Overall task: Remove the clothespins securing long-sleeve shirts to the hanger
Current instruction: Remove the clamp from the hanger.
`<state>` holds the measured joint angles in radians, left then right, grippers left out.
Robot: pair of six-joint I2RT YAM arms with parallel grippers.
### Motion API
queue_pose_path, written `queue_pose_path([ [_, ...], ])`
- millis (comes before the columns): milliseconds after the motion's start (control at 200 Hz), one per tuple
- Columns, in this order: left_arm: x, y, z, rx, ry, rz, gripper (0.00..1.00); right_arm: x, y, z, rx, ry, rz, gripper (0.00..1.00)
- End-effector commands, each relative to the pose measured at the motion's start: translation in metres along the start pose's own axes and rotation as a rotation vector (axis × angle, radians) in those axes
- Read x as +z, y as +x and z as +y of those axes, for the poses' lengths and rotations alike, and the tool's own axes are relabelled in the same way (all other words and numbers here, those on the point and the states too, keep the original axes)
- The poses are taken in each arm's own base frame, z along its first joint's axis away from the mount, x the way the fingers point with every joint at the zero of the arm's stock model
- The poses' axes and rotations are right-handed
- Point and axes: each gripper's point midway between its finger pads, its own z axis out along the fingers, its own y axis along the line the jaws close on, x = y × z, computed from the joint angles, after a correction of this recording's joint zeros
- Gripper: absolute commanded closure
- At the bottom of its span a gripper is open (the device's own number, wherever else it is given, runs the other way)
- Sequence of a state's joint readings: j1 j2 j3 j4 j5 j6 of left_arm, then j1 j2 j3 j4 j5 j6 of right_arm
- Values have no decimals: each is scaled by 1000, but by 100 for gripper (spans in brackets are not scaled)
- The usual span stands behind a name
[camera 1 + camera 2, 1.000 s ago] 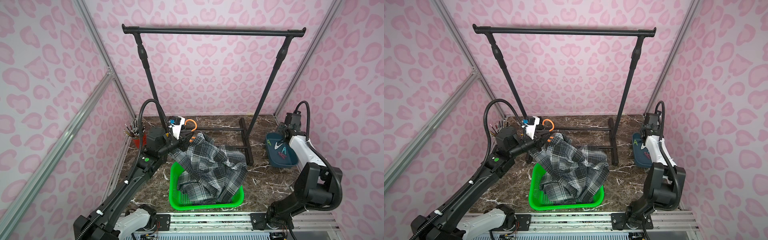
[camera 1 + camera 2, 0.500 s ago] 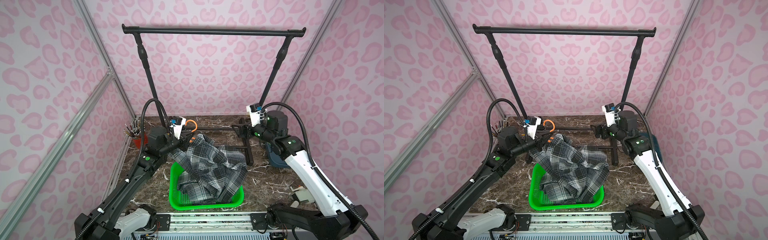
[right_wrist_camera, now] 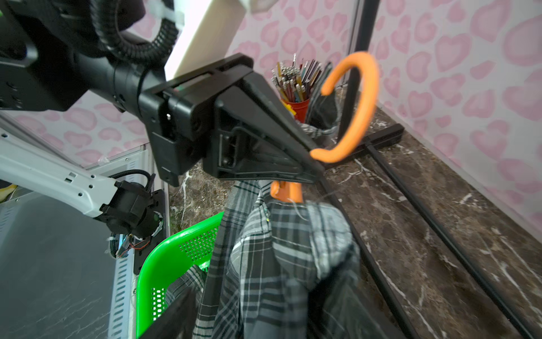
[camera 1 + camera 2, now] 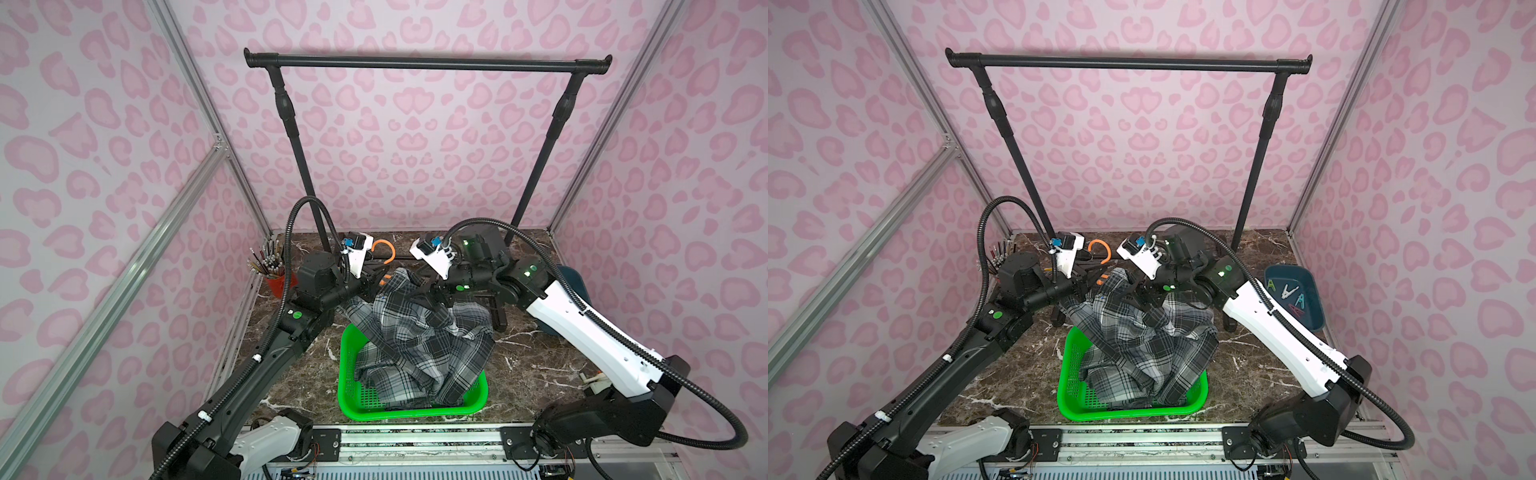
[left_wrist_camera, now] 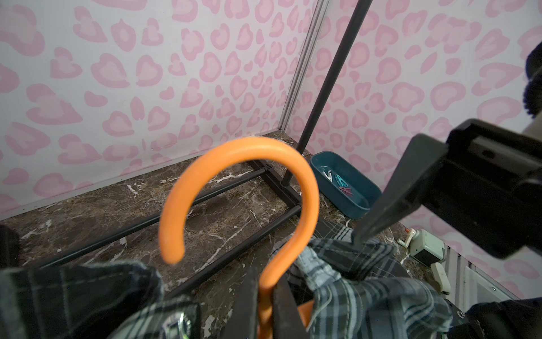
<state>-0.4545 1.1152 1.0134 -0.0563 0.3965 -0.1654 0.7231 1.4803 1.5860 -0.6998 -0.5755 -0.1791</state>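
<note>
The orange hanger (image 4: 384,249) (image 4: 1100,249) is held up over the basket, and my left gripper (image 4: 380,280) (image 5: 265,281) is shut on its neck below the hook (image 5: 308,182). The plaid long-sleeve shirt (image 4: 415,345) (image 4: 1142,345) hangs from it and trails down into the basket. My right gripper (image 4: 419,291) (image 3: 264,308) stands open at the shirt's collar and shoulder, with plaid cloth (image 3: 264,264) between its spread fingers. I see no clothespins on the shirt. Several clothespins lie in the blue bin (image 4: 1308,291), a white one (image 5: 328,176) among them.
A green basket (image 4: 347,374) (image 3: 152,264) stands at the front middle of the marble floor. The tall black garment rack (image 4: 424,63) spans the back, with its base bars (image 5: 205,199) on the floor. A red cup of pencils (image 4: 278,284) sits at the back left.
My right arm has swung from the blue bin at the right over to the shirt beside the hanger. The left arm and the hanger have stayed where they were.
</note>
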Motion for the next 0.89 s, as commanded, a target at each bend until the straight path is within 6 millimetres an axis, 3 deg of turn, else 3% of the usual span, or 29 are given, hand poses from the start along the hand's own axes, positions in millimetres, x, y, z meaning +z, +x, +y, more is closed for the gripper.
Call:
queue_pose_path([
  [0, -1, -11, -6, 13, 27, -37, 97, 18, 13, -10, 22, 50, 64, 23],
  [70, -1, -13, -8, 15, 34, -41, 97, 29, 18, -12, 21, 68, 90, 29],
  [245, -6, -16, -14, 23, 55, -57, 97, 40, 20, -20, 29, 96, 89, 64],
  [350, -7, -18, -16, 25, 65, -63, 97, 43, 19, -20, 27, 90, 87, 100],
  [550, -7, -22, -16, 13, 56, -50, 96, 37, 25, -20, 30, 97, 90, 100],
  [575, -8, -23, -17, 13, 58, -48, 90, 34, 26, -24, 45, 116, 82, 100],
  [630, -11, -28, -21, 18, 73, -57, 60, 24, 25, -34, 62, 143, 48, 100],
  [655, -13, -31, -23, 21, 81, -68, 55, 18, 21, -36, 63, 155, 27, 100],
  [670, -14, -33, -25, 22, 87, -74, 53, 20, 31, -39, 74, 158, 45, 100],
  [705, -18, -37, -29, 29, 97, -86, 45, 14, 33, -43, 82, 173, 38, 100],
  [750, -22, -42, -34, 35, 117, -95, 17, 8, 33, -49, 97, 186, 24, 100],
  [890, -37, -57, -50, 60, 180, -136, 8, -11, 38, -69, 128, 220, -14, 100],
])
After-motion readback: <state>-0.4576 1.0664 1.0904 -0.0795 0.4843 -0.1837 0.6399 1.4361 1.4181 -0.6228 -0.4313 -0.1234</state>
